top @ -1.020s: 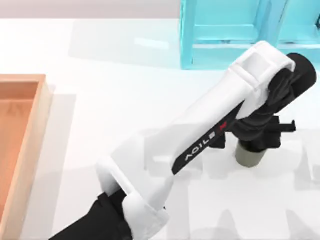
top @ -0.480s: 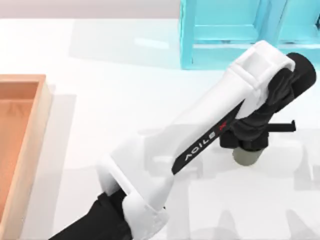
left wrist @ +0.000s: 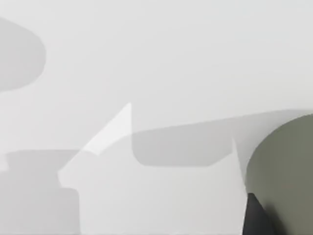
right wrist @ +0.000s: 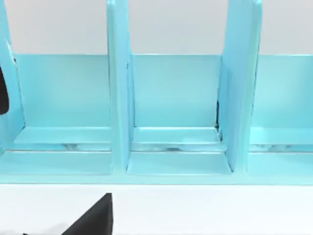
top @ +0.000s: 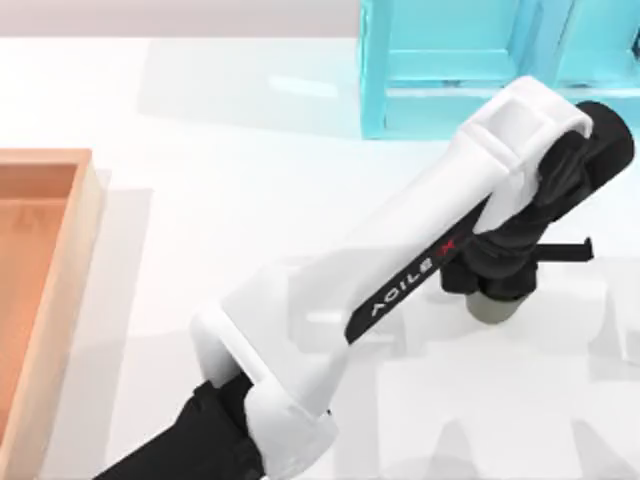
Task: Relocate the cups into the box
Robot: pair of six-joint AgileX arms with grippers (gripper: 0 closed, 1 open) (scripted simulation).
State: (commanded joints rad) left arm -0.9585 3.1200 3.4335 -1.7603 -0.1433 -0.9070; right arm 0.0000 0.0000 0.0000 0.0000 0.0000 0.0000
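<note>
Left tool [top: 497, 285] sits over the small olive-green tapered cup [top: 495, 312]; grip state indeterminate. Shallow wooden-rimmed box [top: 62, 290] shows no cups; relocation outstanding.

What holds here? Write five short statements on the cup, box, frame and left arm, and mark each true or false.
1. The left gripper is over the olive cup. True.
2. The olive cup lies inside the box. False: it is on the table's right side, far from the box at the left edge.
3. The turquoise frame stands at the far edge of the table. True.
4. The box is turquoise. False: it has a light wooden rim and an orange-brown inside.
5. The left arm is parked beside the box. False: it reaches across to the cup on the right.
</note>
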